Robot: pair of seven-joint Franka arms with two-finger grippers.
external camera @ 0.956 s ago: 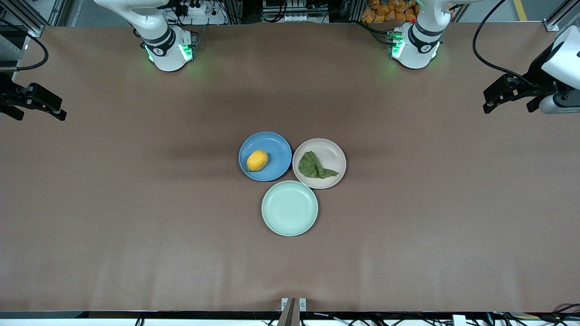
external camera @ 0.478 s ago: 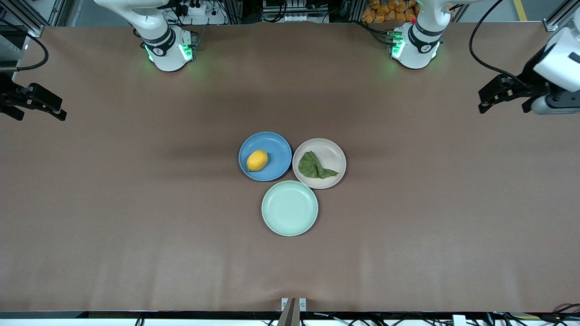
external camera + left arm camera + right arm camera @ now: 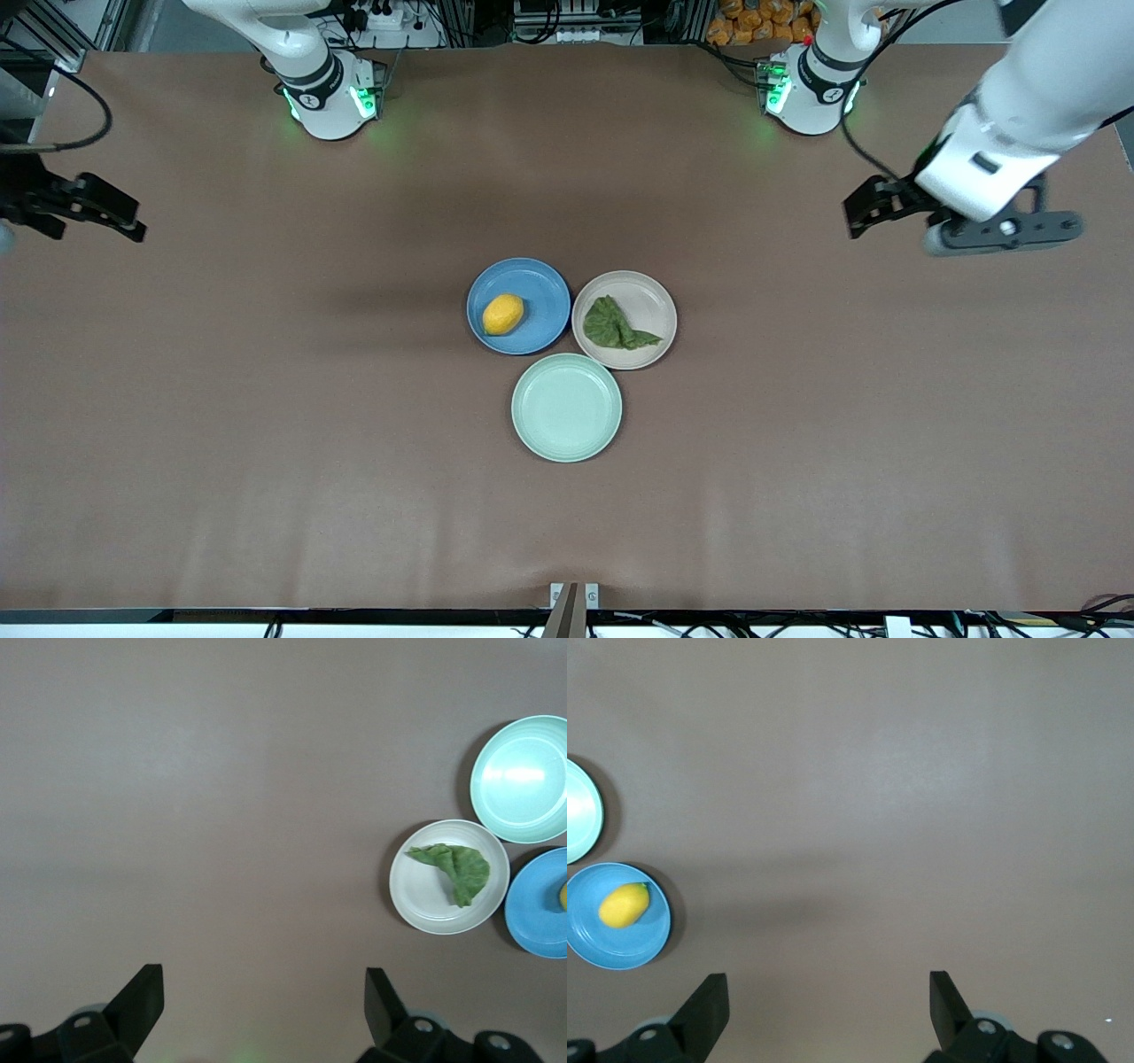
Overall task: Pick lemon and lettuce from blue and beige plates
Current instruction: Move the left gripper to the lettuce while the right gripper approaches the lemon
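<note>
The yellow lemon [image 3: 502,314] lies on the blue plate [image 3: 540,288] at the table's middle. The dark green lettuce [image 3: 613,325] lies on the beige plate [image 3: 651,301] beside it, toward the left arm's end. My left gripper [image 3: 858,213] is open and empty, in the air over bare table toward the left arm's end. My right gripper [image 3: 133,226] is open and empty over bare table at the right arm's end. The left wrist view shows the lettuce [image 3: 456,868] on the beige plate [image 3: 421,895]. The right wrist view shows the lemon [image 3: 624,904] on the blue plate [image 3: 642,943].
A pale mint-green plate [image 3: 566,407] sits bare, touching the other two, nearer to the front camera. The brown table [image 3: 266,425] stretches wide on all sides. The arm bases [image 3: 330,93] stand along the table's edge.
My left arm has swung in from the table's end toward the plates. My right gripper has shifted slightly toward the middle.
</note>
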